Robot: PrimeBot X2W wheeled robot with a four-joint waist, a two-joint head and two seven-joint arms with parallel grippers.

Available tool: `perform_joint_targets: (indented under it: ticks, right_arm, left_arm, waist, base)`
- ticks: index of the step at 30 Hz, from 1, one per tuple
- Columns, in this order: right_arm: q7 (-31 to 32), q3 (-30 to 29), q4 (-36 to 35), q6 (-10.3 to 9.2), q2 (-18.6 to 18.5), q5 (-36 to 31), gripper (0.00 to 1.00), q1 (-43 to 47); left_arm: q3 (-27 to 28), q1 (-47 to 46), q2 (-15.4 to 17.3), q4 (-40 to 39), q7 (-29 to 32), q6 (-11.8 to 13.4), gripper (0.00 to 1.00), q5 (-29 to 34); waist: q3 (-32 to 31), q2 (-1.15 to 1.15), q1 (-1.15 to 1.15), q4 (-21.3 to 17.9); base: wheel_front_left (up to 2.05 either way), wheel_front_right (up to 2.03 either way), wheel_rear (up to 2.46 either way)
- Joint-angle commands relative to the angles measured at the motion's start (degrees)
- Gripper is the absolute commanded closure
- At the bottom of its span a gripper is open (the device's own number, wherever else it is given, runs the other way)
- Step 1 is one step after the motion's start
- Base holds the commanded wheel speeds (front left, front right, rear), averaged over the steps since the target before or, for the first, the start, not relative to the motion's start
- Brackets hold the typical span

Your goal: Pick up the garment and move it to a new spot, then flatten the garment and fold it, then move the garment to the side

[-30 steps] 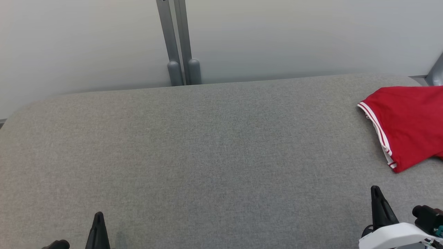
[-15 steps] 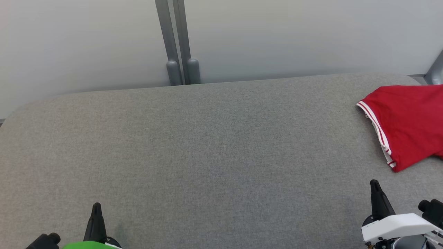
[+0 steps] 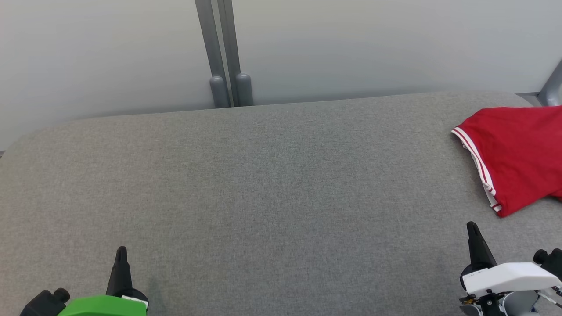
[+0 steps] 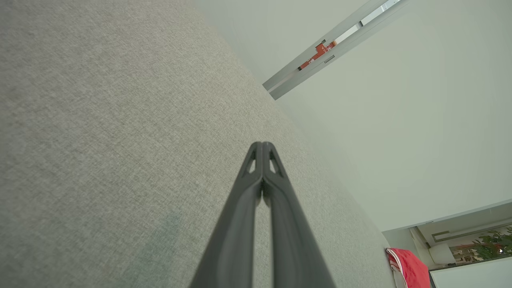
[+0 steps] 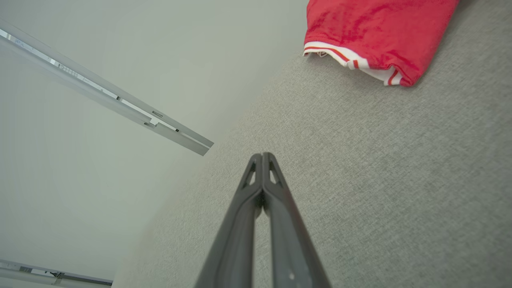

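Note:
The garment (image 3: 518, 153) is red with white-striped trim and lies folded at the far right of the grey table (image 3: 263, 188), partly cut off by the head view's edge. It also shows at the top of the right wrist view as the garment (image 5: 372, 28), and small at the lower right of the left wrist view as the garment (image 4: 408, 266). My right gripper (image 3: 472, 226) stands shut and empty just in front of the garment, apart from it. At the lower left my left gripper (image 3: 121, 251) is shut and empty too. Fingertips meet in both wrist views: left gripper (image 4: 262, 145), right gripper (image 5: 262, 155).
A pale wall (image 3: 351, 44) runs behind the table, with two grey posts (image 3: 224, 52) at its middle. The table's far edge is rounded at the corners. A grey frame piece (image 3: 553, 87) stands at the far right.
Both grippers have risen a little further into the head view, fingers still shut. The garment has not moved.

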Motion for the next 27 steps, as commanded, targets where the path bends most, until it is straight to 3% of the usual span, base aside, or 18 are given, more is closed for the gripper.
perform_joint_targets:
  ticks: [1,27]
  right_arm:
    - [0.4,-0.3,-0.4,0.03,-0.2,2.0,1.0,-1.5]
    - [4.5,-0.6,0.5,0.03,0.1,18.4,1.0,-4.3]
  left_arm:
    - [0.4,-1.7,0.4,-0.5,0.4,-0.4,1.0,-1.8]
    - [1.4,-5.0,0.5,0.1,4.5,-1.6,1.0,-16.3]
  waist:
    - [0.0,0.0,0.0,0.0]
    - [0.3,0.0,0.0,-0.4]
  base:
    - [0.0,0.0,0.0]
    - [0.0,0.0,0.0]
